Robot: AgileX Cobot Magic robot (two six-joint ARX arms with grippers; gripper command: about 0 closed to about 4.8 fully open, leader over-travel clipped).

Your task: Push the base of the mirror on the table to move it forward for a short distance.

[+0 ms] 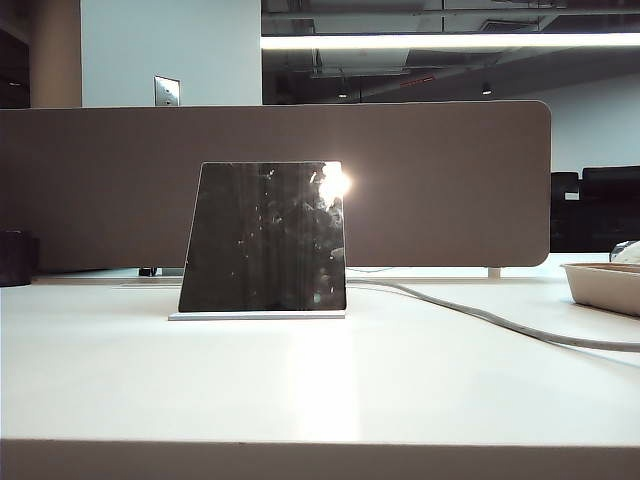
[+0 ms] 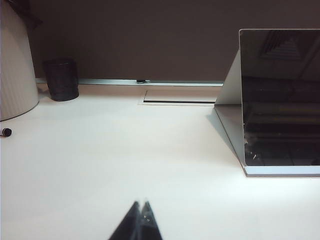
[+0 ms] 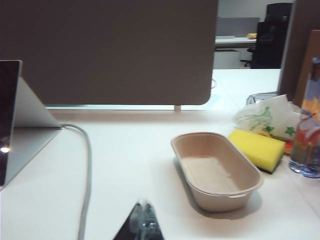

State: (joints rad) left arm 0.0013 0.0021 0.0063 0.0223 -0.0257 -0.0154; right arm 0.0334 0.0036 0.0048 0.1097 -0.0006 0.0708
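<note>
Push low on the base (image 1: 256,315), never the mirror (image 1: 264,238), standing mid table (image 1: 320,390). Left gripper (image 2: 141,206) pinched together, well apart from it. Right gripper (image 3: 144,209) pinched together too, near the beige tray (image 3: 217,170).

No readable text

Nothing is showing legible words, numbers or brands; the bottle's (image 3: 308,135) colourful label is reading as blur.
</note>
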